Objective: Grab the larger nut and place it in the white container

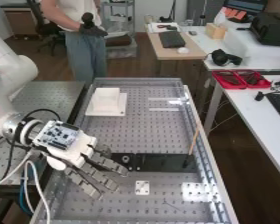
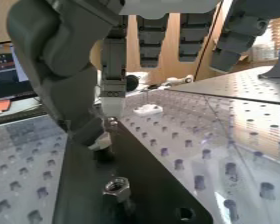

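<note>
The hand (image 1: 76, 152) hangs over the left part of the flat black bar (image 1: 165, 162), its fingers slanting down to the right, relaxed. Just right of them the bearing (image 1: 125, 159) stands on the bar. In the wrist view the hand (image 2: 54, 65) has its thumb tip beside the middle post of the bar, with a longer finger opposite and a gap between; the larger nut's spot is hidden by the thumb tip. Nearest the camera stands the smaller nut (image 2: 116, 187); farther along is the bearing (image 2: 113, 121). The white container (image 1: 107, 102) sits at the bench's far left.
A small white plate (image 1: 142, 188) with holes lies below the bar. A thin wooden stick (image 1: 193, 142) with a dark tip leans by the bench's right rail (image 1: 207, 150). Cables (image 1: 32, 175) hang from the arm at the left.
</note>
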`<state>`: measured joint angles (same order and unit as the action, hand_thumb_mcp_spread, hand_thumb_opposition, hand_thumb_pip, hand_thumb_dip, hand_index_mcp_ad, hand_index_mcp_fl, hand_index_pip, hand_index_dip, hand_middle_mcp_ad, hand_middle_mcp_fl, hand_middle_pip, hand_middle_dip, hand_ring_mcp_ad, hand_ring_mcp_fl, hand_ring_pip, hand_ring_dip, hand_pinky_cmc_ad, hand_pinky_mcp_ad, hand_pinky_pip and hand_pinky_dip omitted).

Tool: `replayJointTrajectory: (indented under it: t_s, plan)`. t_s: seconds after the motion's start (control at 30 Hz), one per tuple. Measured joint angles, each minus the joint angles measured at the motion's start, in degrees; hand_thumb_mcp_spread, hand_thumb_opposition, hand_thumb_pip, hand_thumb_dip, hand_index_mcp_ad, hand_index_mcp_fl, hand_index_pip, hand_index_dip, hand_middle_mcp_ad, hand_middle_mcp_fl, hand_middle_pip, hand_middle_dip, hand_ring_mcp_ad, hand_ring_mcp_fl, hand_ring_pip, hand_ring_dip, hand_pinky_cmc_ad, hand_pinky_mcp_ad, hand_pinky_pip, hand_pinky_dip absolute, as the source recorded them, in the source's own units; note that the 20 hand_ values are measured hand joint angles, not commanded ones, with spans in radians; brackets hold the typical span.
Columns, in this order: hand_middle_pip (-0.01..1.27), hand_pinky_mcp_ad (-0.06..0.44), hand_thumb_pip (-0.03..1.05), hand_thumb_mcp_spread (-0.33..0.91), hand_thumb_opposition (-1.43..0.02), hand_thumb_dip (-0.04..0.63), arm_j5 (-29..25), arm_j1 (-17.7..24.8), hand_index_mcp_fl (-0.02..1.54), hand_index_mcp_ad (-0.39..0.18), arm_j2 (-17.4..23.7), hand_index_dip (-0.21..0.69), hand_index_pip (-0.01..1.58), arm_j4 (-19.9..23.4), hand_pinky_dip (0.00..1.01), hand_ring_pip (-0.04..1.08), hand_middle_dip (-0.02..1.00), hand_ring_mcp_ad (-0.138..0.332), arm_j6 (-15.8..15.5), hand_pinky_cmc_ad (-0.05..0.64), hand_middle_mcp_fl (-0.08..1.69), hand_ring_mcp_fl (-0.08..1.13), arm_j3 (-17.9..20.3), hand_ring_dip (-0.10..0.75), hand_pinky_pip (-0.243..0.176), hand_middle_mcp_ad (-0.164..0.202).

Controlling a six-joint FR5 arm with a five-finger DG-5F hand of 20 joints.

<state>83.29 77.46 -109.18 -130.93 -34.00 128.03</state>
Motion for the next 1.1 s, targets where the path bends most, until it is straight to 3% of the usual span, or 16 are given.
replayJointTrajectory:
  t_s: [0.47,1.1]
  plan:
    - [0.13,0.262,0.68,0.42,-0.87,0.253,-4.3,2.06,0.01,-0.126,-1.06,0.349,1.49,5.11,0.23,0.07,0.23,0.161,2.41,0.325,0.0,0.0,2.37,0.087,-0.075,0.035]
    - [0.14,0.265,0.68,0.37,-0.85,0.246,-8.82,3.78,0.02,-0.126,-3.06,0.342,1.52,8.99,0.38,0.07,0.23,0.161,3.58,0.328,0.0,0.0,3.42,0.087,-0.077,0.035]
